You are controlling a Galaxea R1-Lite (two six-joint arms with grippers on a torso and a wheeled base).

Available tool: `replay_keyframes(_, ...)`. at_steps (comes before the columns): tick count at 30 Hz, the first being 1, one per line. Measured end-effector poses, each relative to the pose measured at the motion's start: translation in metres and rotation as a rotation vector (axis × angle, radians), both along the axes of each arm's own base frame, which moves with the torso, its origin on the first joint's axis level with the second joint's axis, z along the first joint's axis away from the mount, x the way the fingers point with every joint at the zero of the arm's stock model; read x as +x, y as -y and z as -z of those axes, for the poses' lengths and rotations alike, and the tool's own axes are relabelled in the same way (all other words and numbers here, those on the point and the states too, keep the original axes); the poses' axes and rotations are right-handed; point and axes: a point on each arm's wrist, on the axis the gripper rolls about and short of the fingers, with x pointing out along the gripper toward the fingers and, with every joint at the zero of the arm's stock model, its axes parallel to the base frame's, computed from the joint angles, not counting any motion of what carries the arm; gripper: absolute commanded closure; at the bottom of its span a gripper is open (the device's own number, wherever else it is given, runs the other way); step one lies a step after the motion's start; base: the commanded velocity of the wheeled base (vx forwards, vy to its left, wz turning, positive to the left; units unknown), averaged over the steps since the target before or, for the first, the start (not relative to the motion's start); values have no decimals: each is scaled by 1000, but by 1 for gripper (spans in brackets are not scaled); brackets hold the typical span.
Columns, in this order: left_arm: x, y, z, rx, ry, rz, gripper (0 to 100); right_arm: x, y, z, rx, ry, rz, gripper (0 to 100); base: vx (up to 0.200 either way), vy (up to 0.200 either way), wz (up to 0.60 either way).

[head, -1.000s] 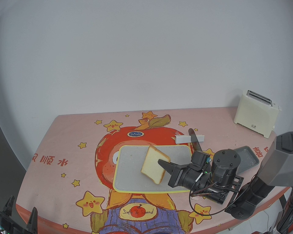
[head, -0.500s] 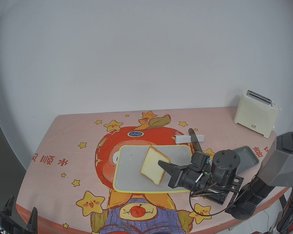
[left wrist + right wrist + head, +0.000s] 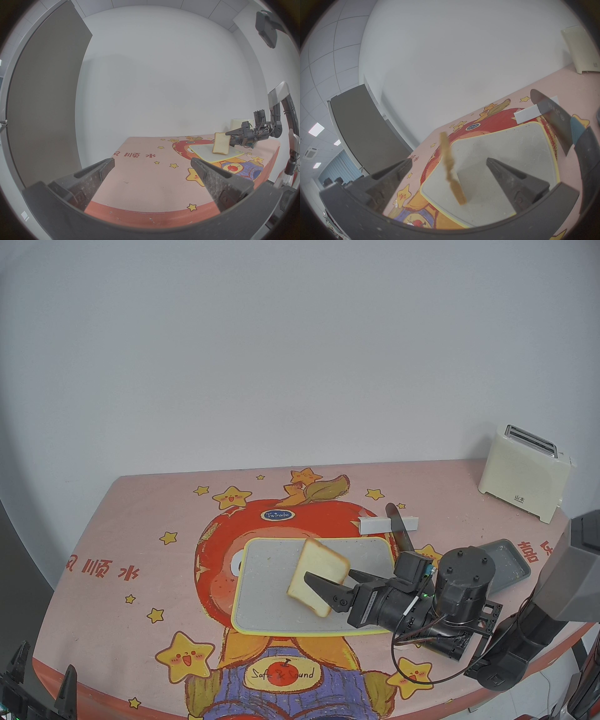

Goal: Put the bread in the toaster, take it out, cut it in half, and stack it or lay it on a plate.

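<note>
Bread [image 3: 317,576]: pale square slice, tan crust, tilted on edge.

The right gripper [image 3: 329,577] has opened. Its two fingers were pressed together on the bread [image 3: 317,566] before; now they stand apart, one on each side of the slice, and no longer hold it. In the head view, the nearer finger's tip now lies across the lower part of the slice.
</note>
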Motion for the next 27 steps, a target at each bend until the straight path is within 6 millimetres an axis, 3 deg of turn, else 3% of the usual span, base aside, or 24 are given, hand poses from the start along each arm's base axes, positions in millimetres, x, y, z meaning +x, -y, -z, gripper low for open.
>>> replay_keyframes(11,0,0,0,0,0,0,0,-12,9,-13,-89,-48,6,0,0,0,0)
replay_keyframes(27,0,0,0,0,0,0,0,-20,15,-43,-51,33,-2,0,0,0,0)
